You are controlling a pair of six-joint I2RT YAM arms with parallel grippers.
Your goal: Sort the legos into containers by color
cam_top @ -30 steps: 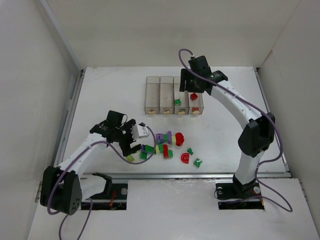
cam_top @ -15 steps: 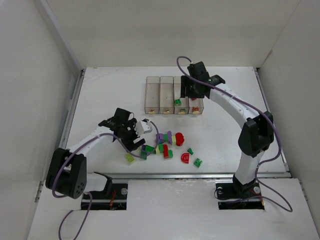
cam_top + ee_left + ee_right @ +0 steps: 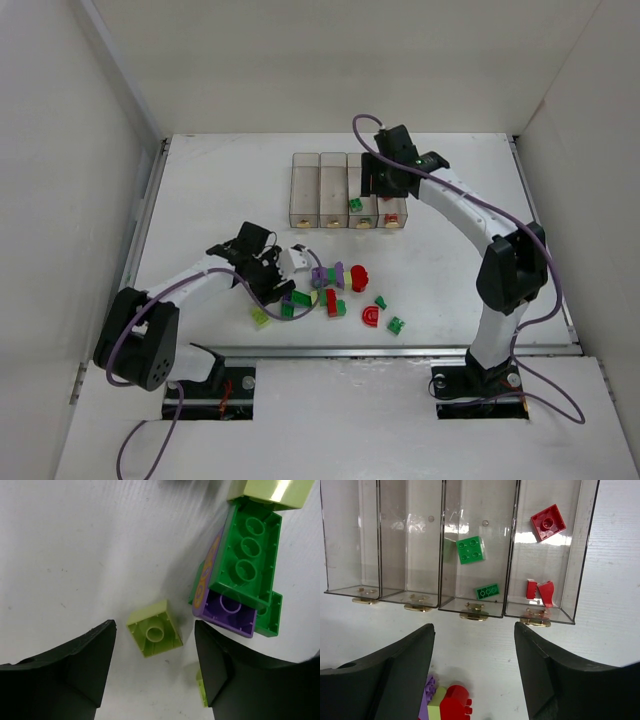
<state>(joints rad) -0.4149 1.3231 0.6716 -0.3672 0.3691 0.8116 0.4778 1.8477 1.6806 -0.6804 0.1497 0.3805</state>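
Observation:
The legos (image 3: pixel 335 290) lie in a loose pile on the white table, red, green, purple and pale yellow-green. My left gripper (image 3: pixel 276 288) stands low over the pile's left end. In the left wrist view the left gripper (image 3: pixel 155 628) is open around an upturned pale yellow-green brick (image 3: pixel 153 636), with a gap on each side. A long green brick (image 3: pixel 245 555) on a purple one (image 3: pixel 227 612) lies just to the right. My right gripper (image 3: pixel 474 630) hangs open and empty by the near ends of the containers (image 3: pixel 441 545). Green bricks (image 3: pixel 470 549) lie in the third bin, red ones (image 3: pixel 548 522) in the fourth.
The row of clear containers (image 3: pixel 305 190) stands at the table's middle back, its two left bins bare. A red arch (image 3: pixel 370 316) and a green brick (image 3: pixel 396 325) lie right of the pile. White walls close in both sides, and a metal rail (image 3: pixel 350 350) runs along the front.
My left gripper has come down over the pile's left end, and its jaws have narrowed around the pale brick. The right gripper shifted slightly toward the bins' near ends, then held.

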